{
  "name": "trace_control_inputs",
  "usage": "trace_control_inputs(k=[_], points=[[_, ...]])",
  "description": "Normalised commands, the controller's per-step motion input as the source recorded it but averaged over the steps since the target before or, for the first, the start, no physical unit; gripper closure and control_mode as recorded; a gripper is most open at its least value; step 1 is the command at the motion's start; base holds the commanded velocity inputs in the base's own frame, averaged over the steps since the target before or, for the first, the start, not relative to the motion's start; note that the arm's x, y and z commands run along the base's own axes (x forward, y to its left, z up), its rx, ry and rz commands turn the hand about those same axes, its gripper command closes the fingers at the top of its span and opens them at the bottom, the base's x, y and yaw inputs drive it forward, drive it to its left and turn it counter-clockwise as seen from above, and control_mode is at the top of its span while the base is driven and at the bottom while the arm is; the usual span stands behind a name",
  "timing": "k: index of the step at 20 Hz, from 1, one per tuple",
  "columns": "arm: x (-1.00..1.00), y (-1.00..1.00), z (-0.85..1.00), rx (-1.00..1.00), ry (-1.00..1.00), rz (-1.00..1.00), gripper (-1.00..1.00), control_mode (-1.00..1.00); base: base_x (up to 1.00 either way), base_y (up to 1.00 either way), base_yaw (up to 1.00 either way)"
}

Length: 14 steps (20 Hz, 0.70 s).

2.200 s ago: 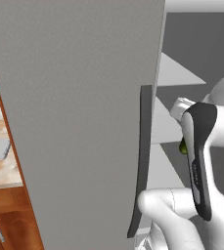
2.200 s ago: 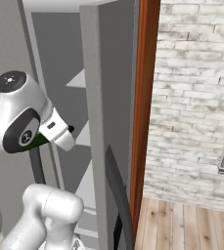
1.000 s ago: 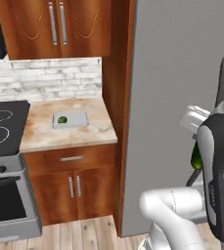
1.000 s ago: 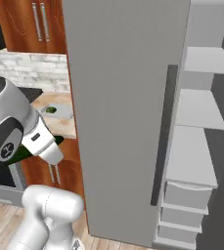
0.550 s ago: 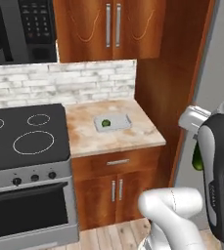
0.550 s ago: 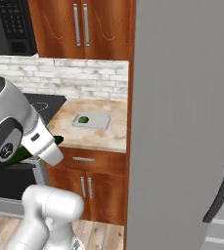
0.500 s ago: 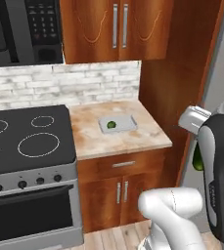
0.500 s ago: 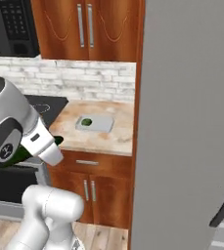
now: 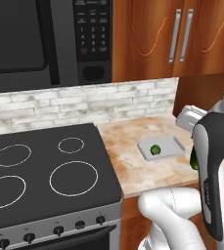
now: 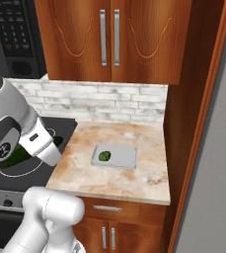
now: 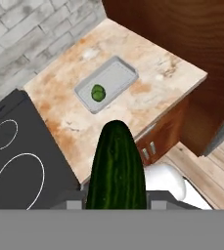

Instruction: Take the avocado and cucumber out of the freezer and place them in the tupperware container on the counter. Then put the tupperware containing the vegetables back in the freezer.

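Cucumber, dark green, glossy and rounded at its tip, sticks out from between the two small dark finger tips of the gripper, which is spread wide around it. In the hand view the cucumber points toward the shallow pale grey rectangular tupperware container, well apart from it and off the counter's front edge. The container lies flat on the beige-pink marbled stone counter, about midway between the white brick backsplash and the counter's front edge. Inside the container, toward its end nearer the black stove top, sits a small round green avocado. Reddish-brown wood cabinets with silver bar handles hang above the container, and a black microwave hangs above the stove top.
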Motion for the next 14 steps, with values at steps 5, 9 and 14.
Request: trace_control_inputs(k=[5,9,14], points=[[0.81,-0.10,-0.36,-0.04,0.07,-0.07,1.00,-1.00,0.00,0.00,0.00],[0.69,-0.47,-0.55,-0.02,0.01,-0.02,1.00,-1.00,0.00,0.00,0.00],[0.60,-0.56,-0.57,0.00,0.00,0.00,1.00,-1.00,0.00,0.00,0.00]])
